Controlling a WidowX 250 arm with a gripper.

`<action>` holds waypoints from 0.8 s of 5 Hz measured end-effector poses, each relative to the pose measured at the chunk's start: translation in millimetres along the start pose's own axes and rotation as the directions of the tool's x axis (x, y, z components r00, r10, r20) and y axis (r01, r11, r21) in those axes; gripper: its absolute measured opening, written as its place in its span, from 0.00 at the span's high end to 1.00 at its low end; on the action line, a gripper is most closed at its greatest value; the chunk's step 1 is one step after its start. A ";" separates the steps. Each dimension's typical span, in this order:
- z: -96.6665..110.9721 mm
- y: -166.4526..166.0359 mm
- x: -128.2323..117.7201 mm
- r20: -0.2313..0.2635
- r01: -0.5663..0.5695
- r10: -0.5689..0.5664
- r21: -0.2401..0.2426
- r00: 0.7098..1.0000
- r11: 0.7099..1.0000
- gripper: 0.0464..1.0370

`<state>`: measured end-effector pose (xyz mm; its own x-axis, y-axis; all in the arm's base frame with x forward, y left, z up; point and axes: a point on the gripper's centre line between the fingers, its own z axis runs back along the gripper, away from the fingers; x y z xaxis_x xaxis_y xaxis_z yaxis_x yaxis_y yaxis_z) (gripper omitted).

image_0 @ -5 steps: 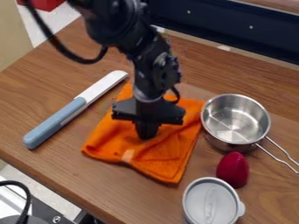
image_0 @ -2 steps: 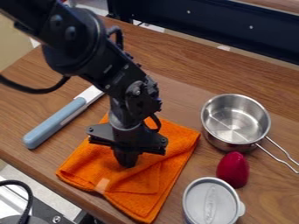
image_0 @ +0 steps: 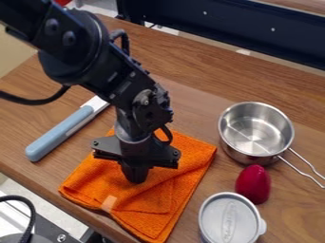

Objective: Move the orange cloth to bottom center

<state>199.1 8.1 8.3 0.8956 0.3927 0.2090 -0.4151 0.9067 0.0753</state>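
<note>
Gripper (image_0: pixel 136 180) is low over the near-left part of the table (image_0: pixel 209 66); I read its fingers as together, pinching the orange cloth (image_0: pixel 189 154). I log the cloth between the knife (image_0: pixel 58 134) at left and the lidded cup (image_0: pixel 230 220) at right.

On the bench (image_0: pixel 196 104), the cloth (image_0: pixel 190 156) lies at lower left to bottom center, beneath the gripper (image_0: pixel 135 176). The knife (image_0: pixel 60 134) lies left of it, slanting. The pot (image_0: pixel 256 133) stands right of the cloth, with the small object (image_0: pixel 253 184) just before it and the container (image_0: pixel 230 220) nearest the bottom edge.
</note>
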 end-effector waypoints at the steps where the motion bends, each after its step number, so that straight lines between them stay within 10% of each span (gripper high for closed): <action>1: 9.8 -2.1 10.0 0.030 -0.075 0.075 -0.010 0.997 0.997 0.84; 4: 74.5 -2.2 15.8 0.008 -0.182 0.183 -0.096 0.983 0.979 0.07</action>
<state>202.2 0.8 84.1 0.8029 0.5510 0.2275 -0.5537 0.8307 -0.0576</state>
